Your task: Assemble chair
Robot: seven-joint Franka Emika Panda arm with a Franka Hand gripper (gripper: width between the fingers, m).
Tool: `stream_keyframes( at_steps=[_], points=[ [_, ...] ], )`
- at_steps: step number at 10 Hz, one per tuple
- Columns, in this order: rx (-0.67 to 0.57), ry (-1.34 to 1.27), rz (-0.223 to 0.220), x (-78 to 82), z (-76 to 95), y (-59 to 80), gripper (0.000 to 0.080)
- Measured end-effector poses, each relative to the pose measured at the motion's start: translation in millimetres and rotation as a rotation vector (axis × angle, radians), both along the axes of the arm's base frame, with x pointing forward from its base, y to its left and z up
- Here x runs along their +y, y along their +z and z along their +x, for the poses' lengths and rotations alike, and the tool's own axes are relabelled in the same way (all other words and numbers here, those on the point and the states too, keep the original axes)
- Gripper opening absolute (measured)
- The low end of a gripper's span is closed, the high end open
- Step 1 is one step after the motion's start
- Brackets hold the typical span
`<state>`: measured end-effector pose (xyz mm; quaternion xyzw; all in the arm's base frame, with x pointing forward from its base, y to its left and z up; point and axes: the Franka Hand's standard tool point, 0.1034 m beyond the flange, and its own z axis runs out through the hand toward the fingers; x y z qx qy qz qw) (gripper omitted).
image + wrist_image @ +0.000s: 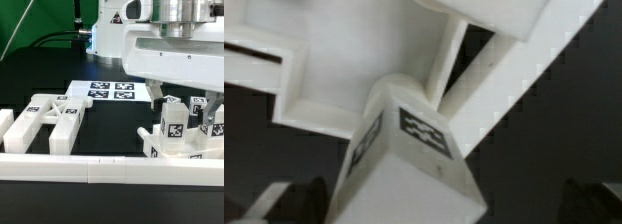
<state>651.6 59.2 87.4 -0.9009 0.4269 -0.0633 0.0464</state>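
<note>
Our gripper [441, 204] stands spread wide. In the wrist view its dark fingers [288, 200] flank an upright tagged chair piece [411, 150] without visibly pressing it, so we pinch nothing. In the exterior view that piece stands among a cluster of tagged chair parts [175, 128] at the exterior view's right, under the arm. The ladder-like frame [50, 118] lies well apart at the exterior view's left, and the marker board [110, 90] lies behind.
</note>
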Motion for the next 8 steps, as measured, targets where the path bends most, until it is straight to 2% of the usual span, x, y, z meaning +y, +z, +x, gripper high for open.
stream_keyframes(
  at_steps=[1,4,8],
  points=[
    [-0.001,0.068,-0.010,1.8,-0.3,-0.2,0.0649],
    [0.005,0.405,-0.085,-3.6,-0.4,1.7,0.0649],
    [0.002,0.662,-0.135,-7.1,0.1,1.6,0.0649]
  ],
)
